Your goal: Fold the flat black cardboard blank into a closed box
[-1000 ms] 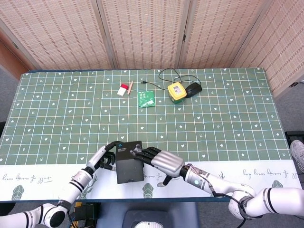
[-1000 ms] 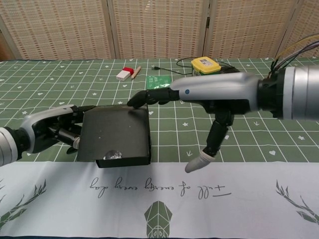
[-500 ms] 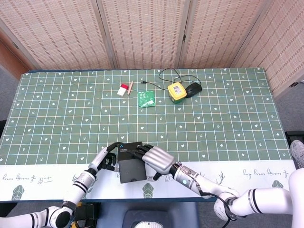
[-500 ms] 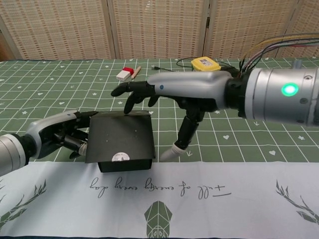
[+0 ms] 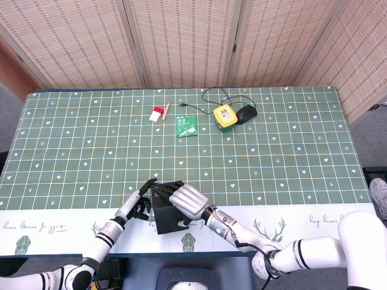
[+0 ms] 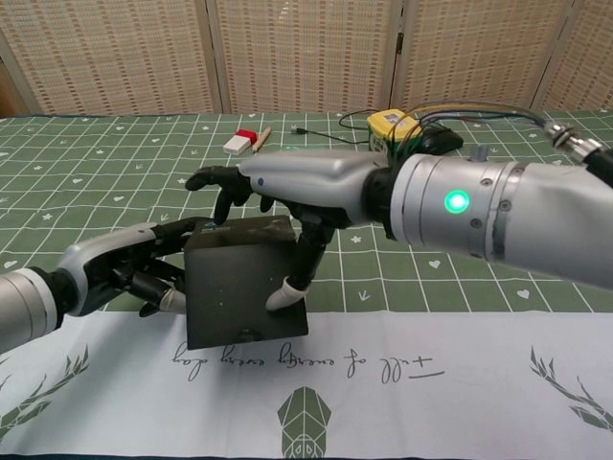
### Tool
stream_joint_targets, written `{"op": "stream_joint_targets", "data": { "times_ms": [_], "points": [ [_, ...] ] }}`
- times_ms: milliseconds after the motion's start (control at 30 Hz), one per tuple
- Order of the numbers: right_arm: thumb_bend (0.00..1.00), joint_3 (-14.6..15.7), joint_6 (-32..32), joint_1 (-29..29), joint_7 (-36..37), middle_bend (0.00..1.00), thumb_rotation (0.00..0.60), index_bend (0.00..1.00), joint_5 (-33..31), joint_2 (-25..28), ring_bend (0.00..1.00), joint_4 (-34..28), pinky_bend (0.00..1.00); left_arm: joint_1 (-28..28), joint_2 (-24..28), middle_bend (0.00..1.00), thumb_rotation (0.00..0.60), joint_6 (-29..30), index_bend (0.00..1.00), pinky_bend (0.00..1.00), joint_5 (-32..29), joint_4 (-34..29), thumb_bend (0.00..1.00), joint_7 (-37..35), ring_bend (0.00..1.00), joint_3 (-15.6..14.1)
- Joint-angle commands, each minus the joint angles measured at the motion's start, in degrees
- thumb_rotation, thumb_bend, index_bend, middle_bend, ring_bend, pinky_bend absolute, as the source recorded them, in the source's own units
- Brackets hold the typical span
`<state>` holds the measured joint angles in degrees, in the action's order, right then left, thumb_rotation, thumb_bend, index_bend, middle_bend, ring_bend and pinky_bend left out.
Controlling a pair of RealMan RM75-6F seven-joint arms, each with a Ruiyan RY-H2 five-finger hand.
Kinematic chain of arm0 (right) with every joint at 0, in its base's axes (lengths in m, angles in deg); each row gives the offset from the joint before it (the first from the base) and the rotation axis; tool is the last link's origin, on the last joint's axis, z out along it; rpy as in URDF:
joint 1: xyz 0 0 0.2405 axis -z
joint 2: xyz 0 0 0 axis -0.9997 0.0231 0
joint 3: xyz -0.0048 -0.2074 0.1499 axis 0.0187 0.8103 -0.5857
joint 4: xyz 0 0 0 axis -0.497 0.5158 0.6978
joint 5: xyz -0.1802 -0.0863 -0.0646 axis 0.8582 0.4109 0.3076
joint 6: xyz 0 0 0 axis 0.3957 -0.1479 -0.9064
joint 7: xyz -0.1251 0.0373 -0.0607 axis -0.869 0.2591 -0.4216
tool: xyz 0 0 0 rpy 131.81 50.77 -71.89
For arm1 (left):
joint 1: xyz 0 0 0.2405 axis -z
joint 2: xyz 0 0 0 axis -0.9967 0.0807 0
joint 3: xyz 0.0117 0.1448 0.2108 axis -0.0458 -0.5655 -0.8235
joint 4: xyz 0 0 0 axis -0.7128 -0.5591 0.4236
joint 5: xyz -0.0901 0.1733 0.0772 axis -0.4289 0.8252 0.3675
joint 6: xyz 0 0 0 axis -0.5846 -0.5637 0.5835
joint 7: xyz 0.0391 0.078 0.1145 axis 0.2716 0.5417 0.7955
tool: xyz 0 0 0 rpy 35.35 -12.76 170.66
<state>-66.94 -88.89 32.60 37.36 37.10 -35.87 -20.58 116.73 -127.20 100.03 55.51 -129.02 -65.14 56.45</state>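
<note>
Fingers (image 6: 215,182) of right hand (image 5: 188,201) spread over black box (image 6: 244,283) top, thumb on its front; left hand (image 6: 134,268) fingers curled vs. left side; box near tabletop (image 5: 72,151) front edge, betw. both hands

Cursive black lettering runs along the white border strip of the tablecloth (image 6: 402,383), just in front of the right hand (image 6: 287,187); it appears upside down in the chest view and its words cannot be made out. A small label on the black box (image 6: 244,283) under that hand is too small to read. No other text, brand or number is legible
</note>
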Motion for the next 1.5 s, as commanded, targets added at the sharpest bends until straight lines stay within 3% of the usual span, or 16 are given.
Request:
{"op": "stream_joint_targets", "data": {
  "times_ms": [33, 233, 367, 533, 733, 1167, 1500],
  "points": [
    [0.01, 0.5, -0.8, 0.3, -0.9, 0.2, 0.6, 0.0, -0.2, -0.3, 0.18, -0.1, 0.2, 0.0, 0.9, 0.07, 0.6, -0.4, 0.0, 0.81, 0.3, -1.0, 0.02, 0.9, 0.62, -0.2],
    [0.01, 1.4, -1.7, 1.0, -1.9, 0.22, 0.6, 0.0, 0.4, 0.1, 0.18, -0.6, 0.2, -0.1, 2.8, 0.03, 0.6, -0.8, 0.0, 0.81, -0.3, -2.2, 0.02, 1.8, 0.59, 0.2],
    [0.01, 2.0, -2.4, 1.3, -2.9, 0.23, 0.6, 0.06, 0.9, -0.1, 0.18, 0.0, 0.21, -0.2, 4.1, 0.02, 0.6, -0.4, 0.0, 0.81, -1.1, -2.5, 0.02, 2.8, 0.58, 0.9],
    [0.02, 3.3, -5.3, 2.1, -6.0, 0.25, 0.6, 0.14, 4.6, -1.7, 0.19, 2.5, 0.24, -0.6, 6.2, 0.01, 0.6, 0.6, 0.0, 0.8, -2.4, -2.1, 0.02, 2.7, 0.58, 2.7],
    [0.02, 4.2, -7.3, 3.3, -8.3, 0.26, 0.6, 0.15, 6.7, -4.2, 0.19, 4.8, 0.26, -1.0, 8.4, 0.01, 0.6, 1.4, 0.0, 0.8, -3.2, -1.9, 0.02, 2.0, 0.58, 4.6],
    [0.03, 1.6, -4.9, 3.9, -5.5, 0.26, 0.6, 0.15, 3.2, -3.3, 0.2, 2.5, 0.27, -1.0, 9.5, 0.02, 0.6, -2.9, 0.0, 0.8, -2.0, -5.0, 0.02, 1.9, 0.61, 1.4],
    [0.03, 0.8, -4.2, 4.0, -4.4, 0.27, 0.6, 0.15, 2.9, -3.0, 0.22, 2.9, 0.28, -1.0, 10.2, 0.04, 0.6, -3.1, 0.0, 0.8, 0.0, -9.2, 0.02, 3.9, 0.61, -0.4]
  ]
}}
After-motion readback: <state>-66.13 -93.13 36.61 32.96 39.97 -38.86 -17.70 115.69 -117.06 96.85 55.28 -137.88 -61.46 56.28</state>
